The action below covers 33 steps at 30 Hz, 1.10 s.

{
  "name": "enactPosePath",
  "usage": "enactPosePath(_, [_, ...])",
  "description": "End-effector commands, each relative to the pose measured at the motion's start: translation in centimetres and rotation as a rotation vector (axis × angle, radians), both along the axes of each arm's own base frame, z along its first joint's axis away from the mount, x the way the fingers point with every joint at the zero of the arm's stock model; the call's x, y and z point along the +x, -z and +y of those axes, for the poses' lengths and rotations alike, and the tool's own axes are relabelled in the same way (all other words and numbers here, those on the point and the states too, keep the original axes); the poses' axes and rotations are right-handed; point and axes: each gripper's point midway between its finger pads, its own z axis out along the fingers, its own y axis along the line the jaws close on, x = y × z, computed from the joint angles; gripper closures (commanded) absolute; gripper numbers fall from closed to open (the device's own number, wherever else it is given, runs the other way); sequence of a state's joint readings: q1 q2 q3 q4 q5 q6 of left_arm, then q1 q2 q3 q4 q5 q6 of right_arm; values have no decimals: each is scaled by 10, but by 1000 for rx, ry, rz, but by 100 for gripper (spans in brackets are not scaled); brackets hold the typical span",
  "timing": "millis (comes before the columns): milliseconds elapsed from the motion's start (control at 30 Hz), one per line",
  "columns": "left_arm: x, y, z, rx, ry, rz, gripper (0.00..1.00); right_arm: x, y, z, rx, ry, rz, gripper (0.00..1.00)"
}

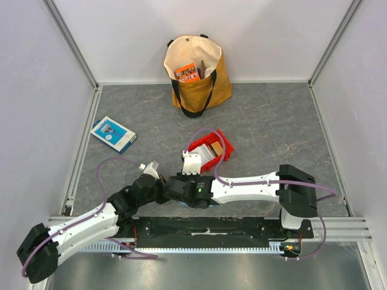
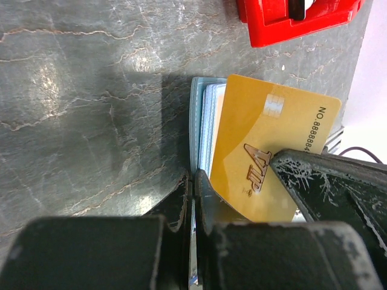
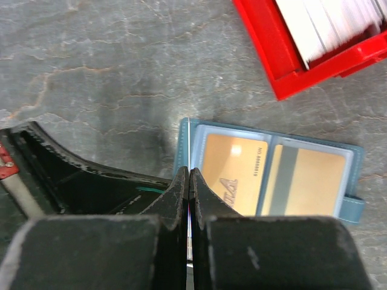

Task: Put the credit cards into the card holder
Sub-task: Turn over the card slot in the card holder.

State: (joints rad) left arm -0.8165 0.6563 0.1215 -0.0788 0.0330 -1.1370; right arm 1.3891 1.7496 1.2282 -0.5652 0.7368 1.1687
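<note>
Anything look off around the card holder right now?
The gold VIP card lies slanted against the teal card holder in the left wrist view, its corner jutting past the holder's edge. Nothing looks spilled or damaged.

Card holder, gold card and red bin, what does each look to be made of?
The card holder: likely teal faux leather, matte, with clear glossy plastic pockets. The gold card: glossy plastic, reflecting light, printed VIP. The red bin: rigid moulded plastic, smooth, slightly shiny.
</note>
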Motion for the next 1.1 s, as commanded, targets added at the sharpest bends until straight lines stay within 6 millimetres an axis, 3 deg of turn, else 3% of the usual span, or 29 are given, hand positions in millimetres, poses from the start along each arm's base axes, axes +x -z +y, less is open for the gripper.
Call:
enactPosePath(0, [4, -14, -6, -43, 5, -35, 98, 3, -23, 16, 124, 1, -23, 100])
enactPosePath(633, [5, -11, -5, -37, -2, -30, 98, 3, -6, -3, 79, 31, -26, 100])
enactPosePath(867, [5, -9, -3, -25, -5, -27, 98, 5, -22, -7, 98, 26, -52, 100])
enactPosePath(1067, [4, -9, -4, -22, -3, -25, 98, 2, -16, -9, 83, 15, -38, 100])
